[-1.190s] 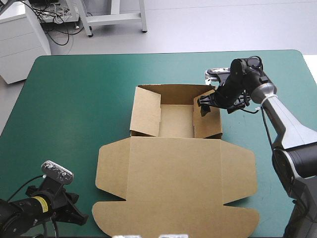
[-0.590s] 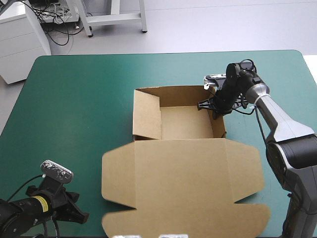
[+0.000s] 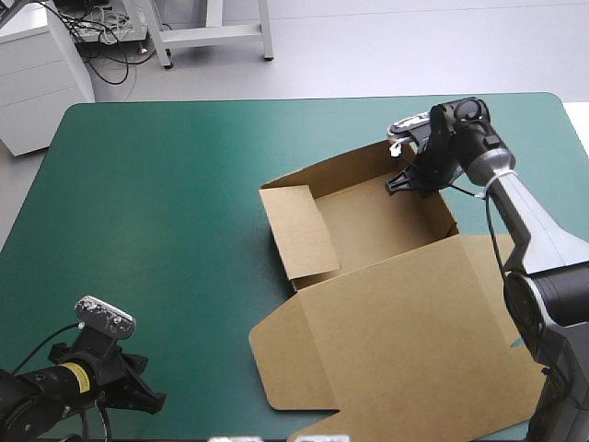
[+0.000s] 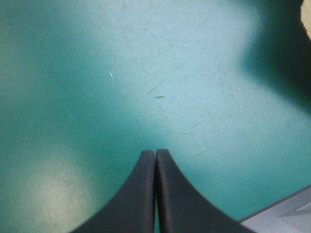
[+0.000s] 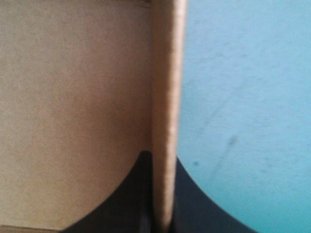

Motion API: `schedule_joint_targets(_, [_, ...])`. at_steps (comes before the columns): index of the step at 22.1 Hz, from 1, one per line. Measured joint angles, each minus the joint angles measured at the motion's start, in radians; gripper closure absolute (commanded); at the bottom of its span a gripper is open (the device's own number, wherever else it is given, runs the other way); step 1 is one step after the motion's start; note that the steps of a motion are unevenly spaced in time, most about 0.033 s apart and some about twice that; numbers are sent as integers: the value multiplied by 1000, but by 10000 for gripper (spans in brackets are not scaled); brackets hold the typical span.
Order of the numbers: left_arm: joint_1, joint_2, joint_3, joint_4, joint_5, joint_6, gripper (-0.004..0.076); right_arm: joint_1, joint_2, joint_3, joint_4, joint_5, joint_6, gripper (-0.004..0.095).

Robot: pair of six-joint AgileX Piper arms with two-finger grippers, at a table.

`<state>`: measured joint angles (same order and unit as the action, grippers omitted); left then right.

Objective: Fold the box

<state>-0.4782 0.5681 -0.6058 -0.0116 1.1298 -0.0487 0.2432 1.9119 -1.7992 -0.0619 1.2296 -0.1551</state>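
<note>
The brown box point(image 3: 396, 313) lies at the table's right, turned askew, an open tray with its big lid flat toward the front right. My right gripper point(image 3: 403, 180) is shut on the tray's far right wall. The right wrist view shows that wall point(image 5: 167, 73) edge-on between the black fingers point(image 5: 141, 167) of the right gripper point(image 5: 163, 162), the box's inside on one side and teal-green cover on the other. The tray's left flap point(image 3: 299, 230) leans inward. My left gripper point(image 3: 143, 398) rests shut at the front left, far from the box; the left gripper point(image 4: 155, 152) holds nothing.
Bare teal-green cover point(image 3: 156, 212) spreads over the left half and the far side. The lid's front corner point(image 3: 515, 405) reaches toward the table's right front edge. The table's near edge point(image 4: 286, 213) shows just beside the left gripper.
The right gripper shut on the tray's far right wall and pulled it back and right. The whole box swung counter-clockwise and slid right. The left arm stayed put.
</note>
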Motion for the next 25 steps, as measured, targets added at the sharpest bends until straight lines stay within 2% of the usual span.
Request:
schedule_joint_targets(6, [0, 0, 0, 0, 4, -1, 756, -138, -31, -89, -78, 1, -6, 931])
schedule_joint_targets(9, [0, 0, 0, 0, 4, -1, 756, -248, -32, -106, -92, -7, -6, 931])
schedule_joint_targets(12, [0, 0, 0, 0, 5, -1, 756, -413, -32, -107, -96, -9, 3, 931])
schedule_joint_targets(16, [0, 0, 0, 0, 5, -1, 756, -540, -32, -107, -99, -40, 17, 931])
schedule_joint_targets(23, [0, 0, 0, -13, 5, -1, 756, -612, -3, -107, -62, -64, 12, 928])
schedule_joint_targets(25, [0, 0, 0, -17, 5, -1, 756, -614, 7, -107, -67, -75, 27, 860])
